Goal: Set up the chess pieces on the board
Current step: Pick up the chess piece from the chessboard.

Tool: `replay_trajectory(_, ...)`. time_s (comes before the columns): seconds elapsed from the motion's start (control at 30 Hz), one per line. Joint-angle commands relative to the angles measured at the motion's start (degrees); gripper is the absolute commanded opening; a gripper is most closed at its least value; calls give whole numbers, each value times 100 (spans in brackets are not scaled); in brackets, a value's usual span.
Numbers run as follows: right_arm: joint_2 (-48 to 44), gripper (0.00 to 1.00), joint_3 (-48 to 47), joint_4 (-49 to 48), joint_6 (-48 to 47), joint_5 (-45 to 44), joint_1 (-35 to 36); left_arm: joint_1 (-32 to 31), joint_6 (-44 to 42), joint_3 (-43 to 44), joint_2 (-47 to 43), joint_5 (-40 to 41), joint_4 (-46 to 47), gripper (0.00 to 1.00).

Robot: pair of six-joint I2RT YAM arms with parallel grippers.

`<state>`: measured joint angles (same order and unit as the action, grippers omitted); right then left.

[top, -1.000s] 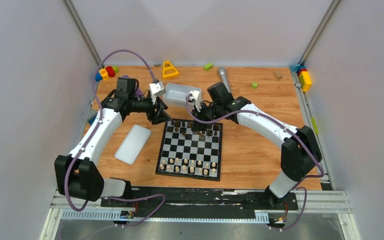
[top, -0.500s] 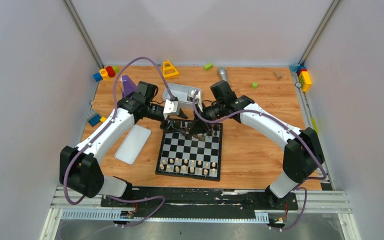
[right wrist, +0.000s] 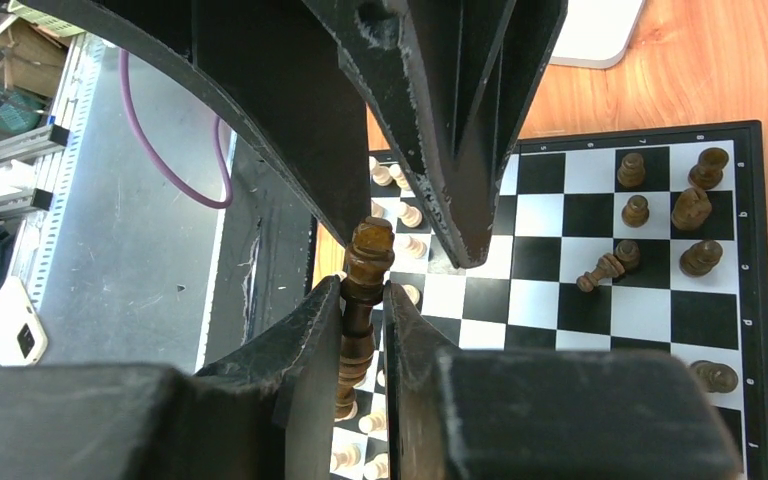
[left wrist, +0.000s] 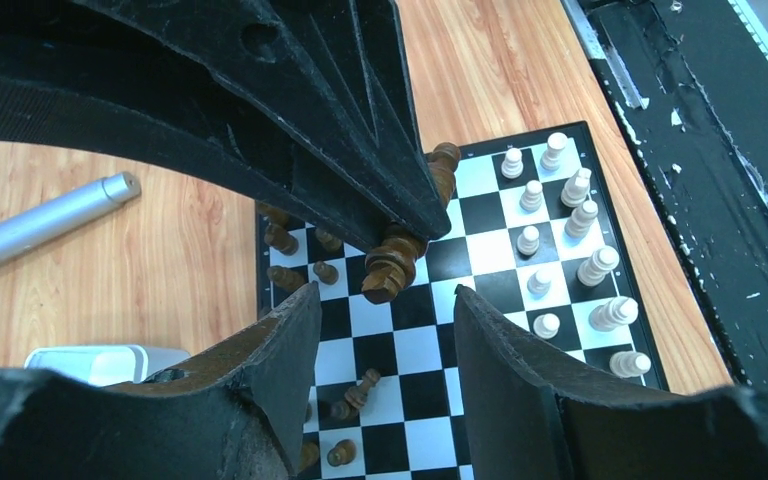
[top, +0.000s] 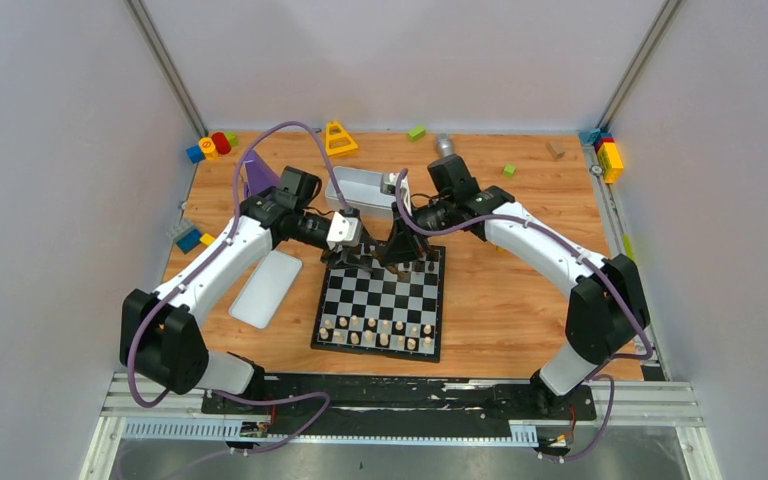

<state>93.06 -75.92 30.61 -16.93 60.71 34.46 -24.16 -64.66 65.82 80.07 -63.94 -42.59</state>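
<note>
The checkered board [top: 380, 300] lies at the table's middle. Pale chess pieces [top: 378, 330] stand in its near rows; they also show in the left wrist view [left wrist: 560, 230]. Dark pieces [right wrist: 690, 210] stand at its far end, and one dark piece [left wrist: 360, 390] lies on its side there, also seen in the right wrist view [right wrist: 600, 270]. My right gripper [right wrist: 363, 290] is shut on a tall dark brown piece [right wrist: 360, 300] and holds it above the far rows [top: 397, 255]. My left gripper [left wrist: 385, 300] is open and empty, fingertips facing the right gripper [top: 357, 250] high above the board.
A white tray [top: 360, 185] sits behind the board. A white lid [top: 266, 288] lies left of the board. A silver cylinder [top: 443, 148], a purple object [top: 255, 172] and toy blocks [top: 210, 145] lie along the far and left edges; more blocks [top: 608, 155] are far right.
My left arm has swung right from beside the board to over its far rows, close to the right gripper. The right gripper has turned slightly, still holding the dark piece.
</note>
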Motion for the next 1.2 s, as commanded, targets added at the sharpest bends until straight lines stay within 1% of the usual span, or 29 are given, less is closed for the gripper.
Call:
replay_trajectory(0.0, 81, 0, -245, -19, 24, 343, -9, -77, -76, 171, -30, -70, 130, 58)
replay_trajectory(0.5, 268, 0, -335, 22, 84, 355, -9, -205, 78, 292, -15, -45, 119, 48)
replay_trajectory(0.8, 269, 0, -362, 29, 102, 354, -19, -234, 37, 295, 8, 100, 39, 38)
replay_trajectory(0.93, 279, 0, -368, 30, 119, 363, -31, -238, 36, 294, 8, 143, 5, 32)
replay_trajectory(1.03, 300, 0, -379, 33, 137, 346, -38, -238, 48, 330, 4, 158, -6, 24)
replay_trajectory(1.1, 317, 3, -378, 38, 152, 330, -42, -238, 57, 353, 7, 169, -20, 18)
replay_trajectory(1.17, 321, 7, -387, 44, 167, 305, -44, -238, 60, 379, 15, 175, -41, 13)
